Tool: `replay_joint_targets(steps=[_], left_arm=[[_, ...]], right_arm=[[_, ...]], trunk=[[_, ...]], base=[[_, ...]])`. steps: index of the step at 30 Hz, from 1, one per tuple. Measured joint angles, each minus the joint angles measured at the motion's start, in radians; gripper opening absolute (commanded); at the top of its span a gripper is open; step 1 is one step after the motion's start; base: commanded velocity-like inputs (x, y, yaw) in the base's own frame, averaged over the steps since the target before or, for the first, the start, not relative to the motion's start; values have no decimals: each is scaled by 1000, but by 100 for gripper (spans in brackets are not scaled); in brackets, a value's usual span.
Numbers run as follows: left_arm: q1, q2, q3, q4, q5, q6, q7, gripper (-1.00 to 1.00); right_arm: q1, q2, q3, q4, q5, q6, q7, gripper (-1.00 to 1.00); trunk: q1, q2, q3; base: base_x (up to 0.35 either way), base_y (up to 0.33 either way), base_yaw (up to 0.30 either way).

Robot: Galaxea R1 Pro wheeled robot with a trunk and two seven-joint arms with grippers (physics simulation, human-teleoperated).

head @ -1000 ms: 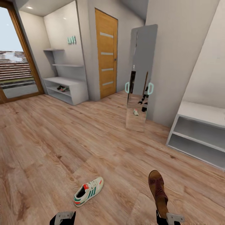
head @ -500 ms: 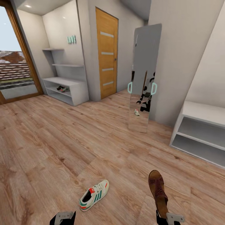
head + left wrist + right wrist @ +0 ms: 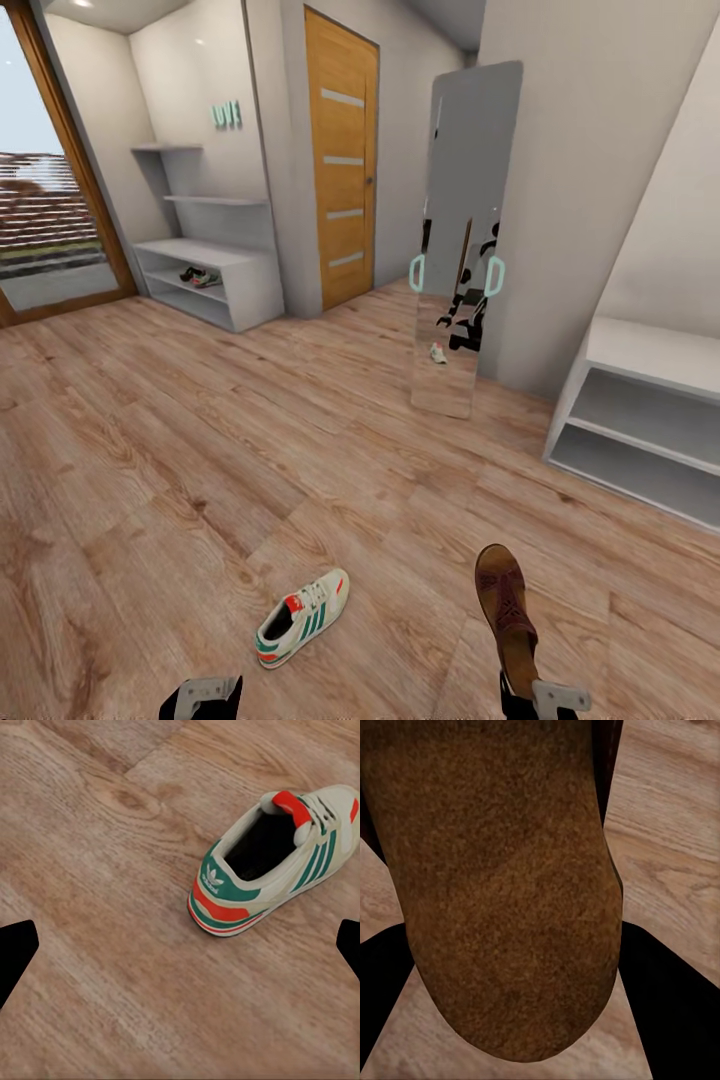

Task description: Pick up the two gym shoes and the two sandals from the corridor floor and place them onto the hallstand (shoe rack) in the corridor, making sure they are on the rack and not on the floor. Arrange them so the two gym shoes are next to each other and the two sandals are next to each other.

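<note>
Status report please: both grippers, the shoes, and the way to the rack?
Right gripper shut on sandal. Left gripper open, empty. One gym shoe on floor. Rack far left; nothing in the way.

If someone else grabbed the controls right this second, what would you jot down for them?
Right gripper: shut on a brown sandal, carried above the floor.
Left gripper: open, empty, over a gym shoe lying on the corridor floor.
Hallstand, far left: one gym shoe and a dark item that looks like the other sandal sit in its upper slot.
Left to do: shelve the held sandal beside its mate, then this gym shoe beside the other.
</note>
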State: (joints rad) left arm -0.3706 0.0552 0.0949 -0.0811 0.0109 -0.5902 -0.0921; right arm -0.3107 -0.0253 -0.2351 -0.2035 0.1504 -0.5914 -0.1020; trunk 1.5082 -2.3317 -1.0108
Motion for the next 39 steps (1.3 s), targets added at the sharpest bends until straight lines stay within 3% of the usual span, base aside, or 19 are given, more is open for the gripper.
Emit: replay_joint_targets(steps=[14,39], left_arm=[[0,0,0,0,0,-1,-1,100],[0,0,0,0,0,0,0,100]], right_arm=[[0,0,0,1,0,1,0,-100],[0,-1,0,1,0,2,0,-100]], trunk=[[0,0,-22],[0,0,-41]], base=[[0,0,-12],[-54,94,-262]])
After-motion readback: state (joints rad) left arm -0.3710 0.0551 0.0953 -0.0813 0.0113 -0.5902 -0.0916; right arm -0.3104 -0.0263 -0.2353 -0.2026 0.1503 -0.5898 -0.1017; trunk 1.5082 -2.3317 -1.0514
